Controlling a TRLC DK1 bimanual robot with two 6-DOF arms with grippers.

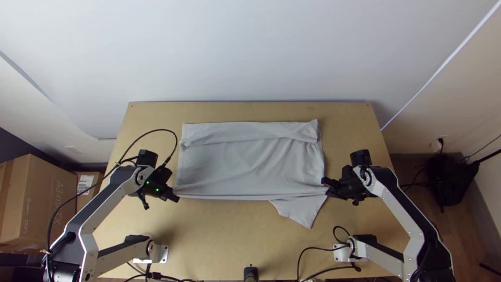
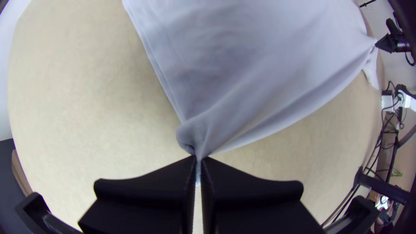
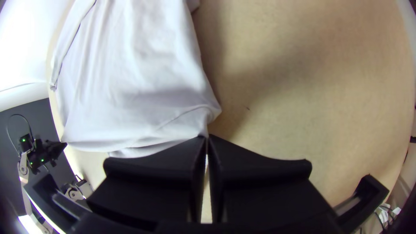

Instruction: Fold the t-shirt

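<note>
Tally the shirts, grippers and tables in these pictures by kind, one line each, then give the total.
Shirt: 1
Grippers: 2, the left gripper and the right gripper
Table: 1
Total: 4

Hidden or cropped parts: shirt, grippers, arms, box.
Pinched bits of shirt (image 1: 250, 167) hidden between fingers of left gripper (image 1: 175, 197) and right gripper (image 1: 327, 188); underlying layers covered, their number not to be made out. Shirt cropped by top edge in both wrist views; rear of each wrist view's own gripper cropped by bottom edge. In top view, left arm (image 1: 107, 204) and right arm (image 1: 401, 209) cut off at lower corners; box (image 1: 39, 201) cropped by left edge, small label (image 1: 85, 184) too fine to be read.
</note>
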